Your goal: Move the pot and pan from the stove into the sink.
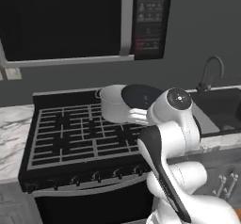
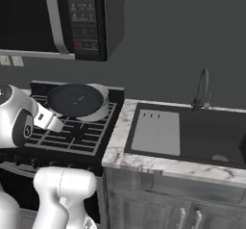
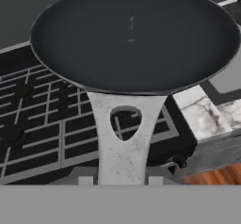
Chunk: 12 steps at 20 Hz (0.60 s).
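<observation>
The jaws are clamped on the light metal handle (image 3: 123,138) of the frying pan (image 3: 136,35), gripping it at its near end just behind the teardrop hole, and the pan hangs straight out ahead of the jaws, raised clear of the grates. The finger tips themselves are hidden at the bottom of the hand view, so the exact gap is hard to read, but the handle runs right into them.

Here's the worry: all that dark dish sits well out in front of the jaws on a thin handle, so a fast swing could make it twist or droop in the grip, I'd judge. Just beside the pan, on the side away from the sink, stands the silvery pot (image 1: 114,104), touching or very nearly so in the left base view, and a careless sweep could clip it.

Below the jaws lies the stove (image 2: 77,132), grid grates running under the pan. To the right of the pan comes the marble worktop (image 2: 117,144), then the sink (image 2: 211,134) with its grey drainboard (image 2: 156,132) and arched faucet (image 2: 202,91), well apart from the jaws. Carrying too low risks catching the worktop edge.
</observation>
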### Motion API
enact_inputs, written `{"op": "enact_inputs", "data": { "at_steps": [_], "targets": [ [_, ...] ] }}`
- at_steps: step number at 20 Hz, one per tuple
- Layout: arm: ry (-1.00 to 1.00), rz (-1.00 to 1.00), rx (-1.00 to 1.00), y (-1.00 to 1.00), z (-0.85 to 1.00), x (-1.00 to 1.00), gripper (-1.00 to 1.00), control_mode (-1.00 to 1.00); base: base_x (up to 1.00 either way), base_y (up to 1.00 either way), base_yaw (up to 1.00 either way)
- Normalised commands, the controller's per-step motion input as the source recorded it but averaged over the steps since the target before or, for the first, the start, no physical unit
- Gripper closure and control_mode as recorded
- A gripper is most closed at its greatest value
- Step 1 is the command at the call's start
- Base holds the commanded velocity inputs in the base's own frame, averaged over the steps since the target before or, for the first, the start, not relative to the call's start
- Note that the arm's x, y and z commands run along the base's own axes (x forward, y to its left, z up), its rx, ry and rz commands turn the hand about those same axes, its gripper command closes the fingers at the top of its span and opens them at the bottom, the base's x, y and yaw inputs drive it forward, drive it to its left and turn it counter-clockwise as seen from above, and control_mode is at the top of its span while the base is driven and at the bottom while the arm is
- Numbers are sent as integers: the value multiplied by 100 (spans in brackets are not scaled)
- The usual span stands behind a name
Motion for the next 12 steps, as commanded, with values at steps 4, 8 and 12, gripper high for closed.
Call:
{"op": "enact_inputs", "data": {
  "at_steps": [4,8,12],
  "targets": [
    [0,0,0,0,0,0,100,100,4,-85,0],
    [0,0,0,0,0,0,100,100,4,-85,0],
    [0,0,0,0,0,0,100,100,5,-85,0]
  ]
}}
